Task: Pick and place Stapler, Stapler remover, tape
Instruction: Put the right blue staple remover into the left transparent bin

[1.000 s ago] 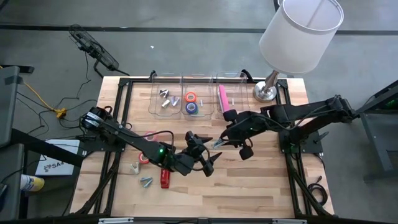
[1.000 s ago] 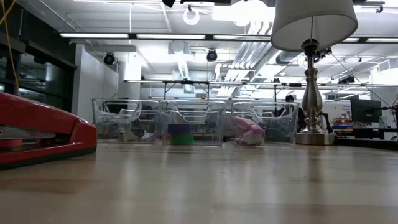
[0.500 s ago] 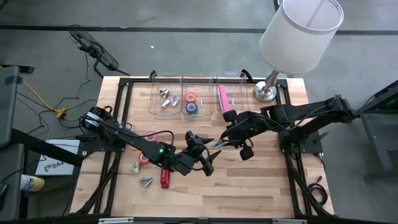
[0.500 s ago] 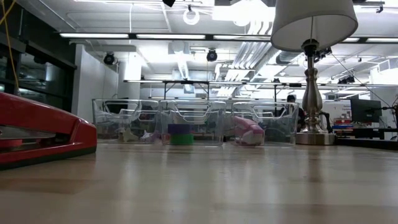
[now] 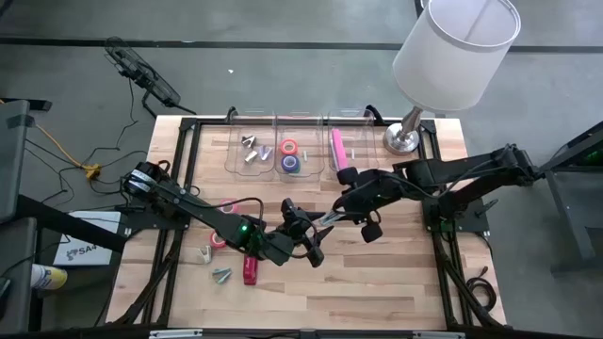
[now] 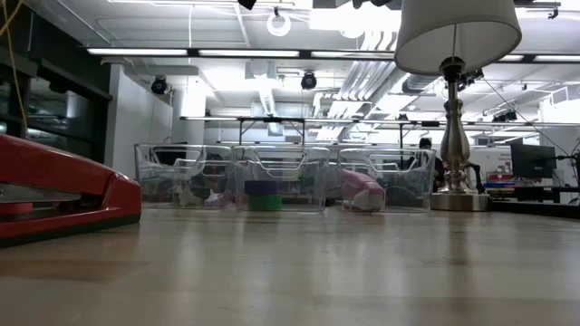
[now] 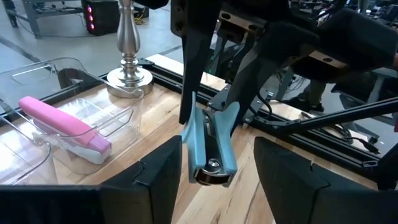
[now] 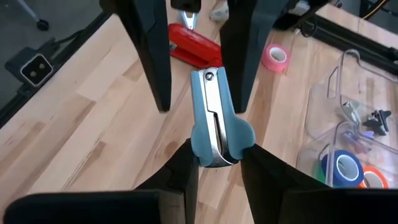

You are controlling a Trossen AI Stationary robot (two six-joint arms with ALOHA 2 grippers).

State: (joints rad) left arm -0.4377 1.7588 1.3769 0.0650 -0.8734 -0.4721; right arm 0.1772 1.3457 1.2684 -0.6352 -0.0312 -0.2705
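The right gripper (image 8: 214, 163) squeezes the fat end of a blue staple remover (image 8: 214, 121) above the middle of the table (image 5: 396, 273). The remover's long side points away from it, toward the left gripper (image 7: 212, 167). The left gripper's fingers (image 7: 163, 171) stand apart on both sides of the remover's tip, not touching it. The red stapler (image 5: 250, 271) lies near the front edge. In the low view it is cut off, and neither gripper shows.

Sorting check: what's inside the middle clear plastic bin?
The middle clear plastic bin holds an orange tape roll and a blue-purple tape roll. The low view also shows green; anything beneath is hidden.
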